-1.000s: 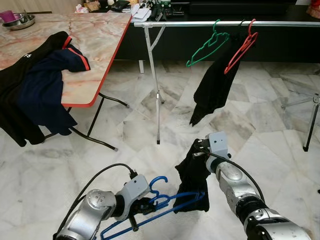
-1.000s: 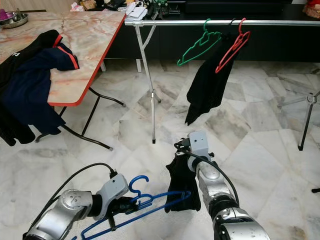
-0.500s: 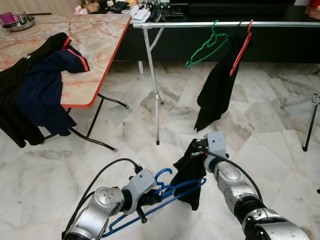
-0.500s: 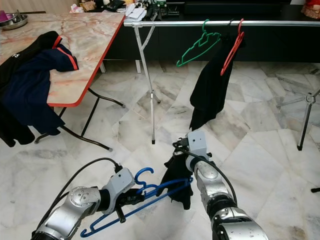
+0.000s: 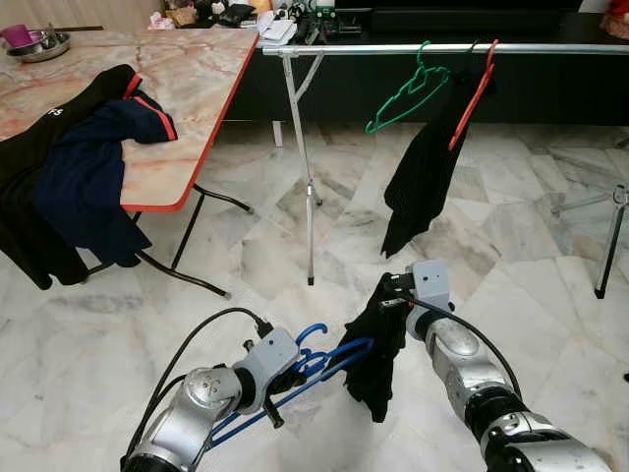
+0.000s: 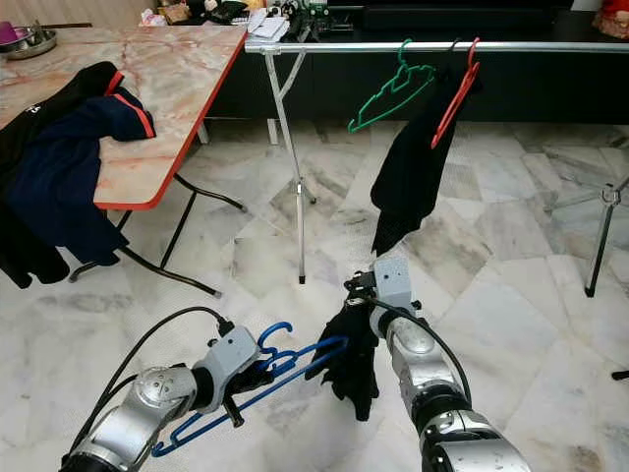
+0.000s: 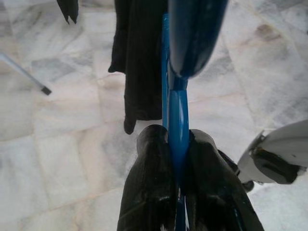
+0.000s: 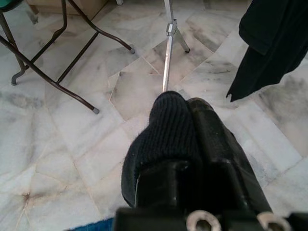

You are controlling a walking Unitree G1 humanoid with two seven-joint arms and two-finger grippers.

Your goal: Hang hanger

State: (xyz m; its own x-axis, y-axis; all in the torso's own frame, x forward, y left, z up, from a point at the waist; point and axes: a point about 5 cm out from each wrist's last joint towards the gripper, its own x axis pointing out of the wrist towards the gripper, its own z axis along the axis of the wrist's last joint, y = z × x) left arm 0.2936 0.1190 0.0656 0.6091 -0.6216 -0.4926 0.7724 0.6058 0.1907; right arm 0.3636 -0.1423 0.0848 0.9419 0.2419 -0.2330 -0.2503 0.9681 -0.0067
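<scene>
Blue hanger (image 5: 295,379): pinched at its neck by left end effector (image 7: 179,144), well above marble floor (image 5: 550,246). Black garment (image 5: 378,339): hanging behind hanger's far end, clamped in right end effector (image 8: 192,120).

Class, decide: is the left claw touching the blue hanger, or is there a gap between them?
Touching. In the left wrist view the left claw has both black fingers pressed against the blue hanger, with no gap on either side.

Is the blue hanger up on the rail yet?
No. The blue hanger is well above the floor, held by the left gripper. The rail carries a green hanger and a red hanger.
</scene>
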